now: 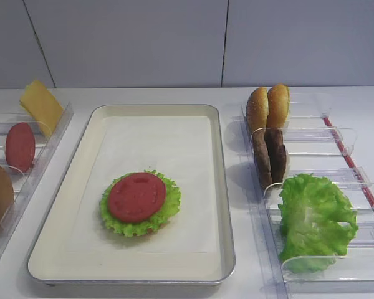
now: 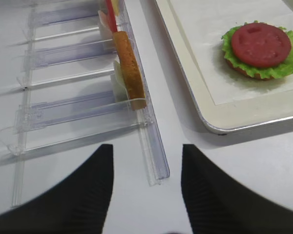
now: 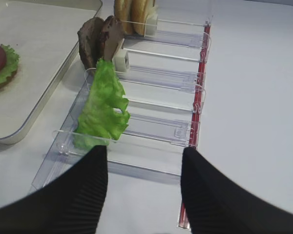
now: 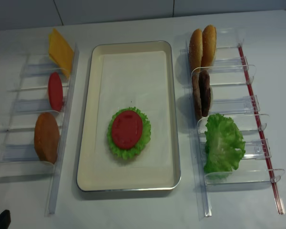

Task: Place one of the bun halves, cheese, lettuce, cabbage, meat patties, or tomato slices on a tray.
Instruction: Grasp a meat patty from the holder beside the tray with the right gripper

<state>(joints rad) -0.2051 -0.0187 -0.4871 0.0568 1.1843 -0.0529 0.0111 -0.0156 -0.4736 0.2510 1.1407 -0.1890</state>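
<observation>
The tray [image 4: 169, 114] lies lengthwise down the middle of the bench [image 4: 133, 210], its back half bare paper, with open strips of bench between it and the clear racks [image 4: 257, 102] on either side. Toward its near end a tomato slice [image 4: 127, 129] lies flat on lettuce [image 4: 144, 143]. In the right rack, bun halves [image 4: 202, 45], meat patties [image 4: 200, 93] and a lettuce leaf [image 4: 222, 145] stand on edge. The left rack holds cheese [image 4: 60, 50], a second tomato slice [image 4: 55, 90] and a bun half [image 4: 46, 137]. The right gripper [image 3: 144, 156] hovers in front of the rack's near end, jaws wide apart, empty. The left gripper [image 2: 147, 151] likewise hangs parted, holding nothing.

Bright, even overhead light is casting soft shadows beside the tray [image 1: 221, 187]; wrist views are blurring up close.
</observation>
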